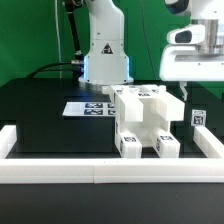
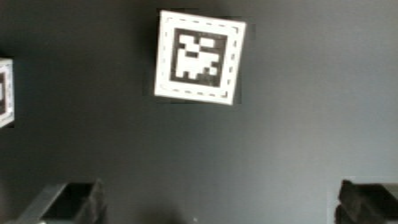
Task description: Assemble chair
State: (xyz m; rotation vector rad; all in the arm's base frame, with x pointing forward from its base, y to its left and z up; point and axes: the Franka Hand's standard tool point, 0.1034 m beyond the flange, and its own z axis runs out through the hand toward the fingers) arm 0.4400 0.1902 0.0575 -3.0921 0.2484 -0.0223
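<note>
The chair (image 1: 148, 118), blocky matte white plastic with square tags, stands on the black table (image 1: 40, 110), below the gripper (image 2: 217, 203) and toward the exterior view's left of it. The gripper hangs wide open and empty above a small tagged white piece (image 2: 199, 57).

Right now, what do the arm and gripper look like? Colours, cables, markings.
Arm: smooth, rounded white shells, a blue glow low on the base, black cables beside it. Gripper: boxy white body with dark, blocky jaws. Markings: a small warning triangle on the arm.
</note>
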